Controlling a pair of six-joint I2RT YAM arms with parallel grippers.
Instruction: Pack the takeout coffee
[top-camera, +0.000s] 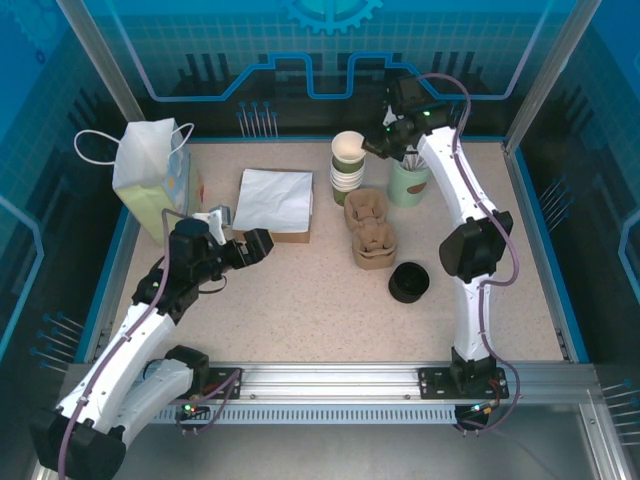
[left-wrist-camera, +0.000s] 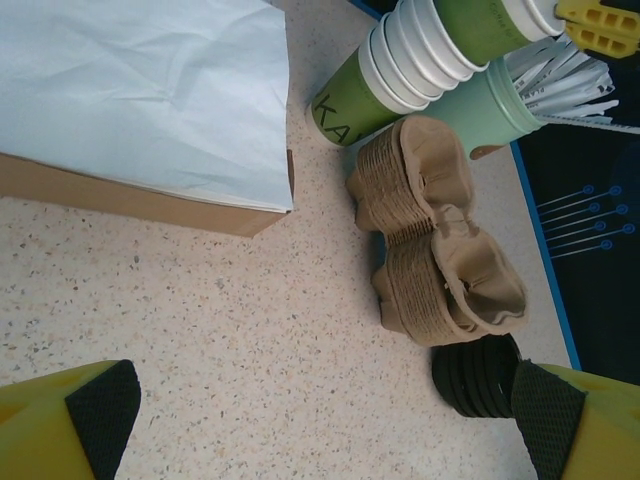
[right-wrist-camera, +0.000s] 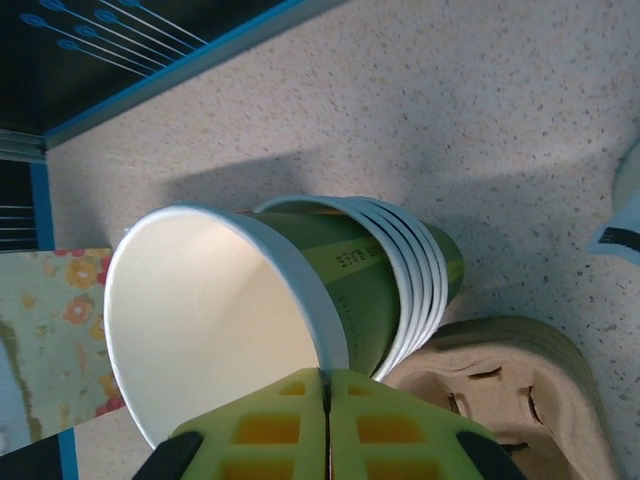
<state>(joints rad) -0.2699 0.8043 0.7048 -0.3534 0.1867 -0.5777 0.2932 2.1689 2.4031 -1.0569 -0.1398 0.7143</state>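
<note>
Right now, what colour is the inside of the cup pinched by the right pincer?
The cup is white inside, olive-green outside; best in the right wrist view.

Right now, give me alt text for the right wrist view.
The right hand pinches the rim of an olive-green paper cup, white inside, topping a stack of matching cups. A brown pulp carrier sits beside them on the speckled table.

Smooth matt paper cup (right-wrist-camera: 200, 310), rough pulp carrier (left-wrist-camera: 440, 250).

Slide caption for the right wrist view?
Right pincer pinches the rim of the top olive-green cup, tilted atop the nested stack beside the pulp carriers.
</note>
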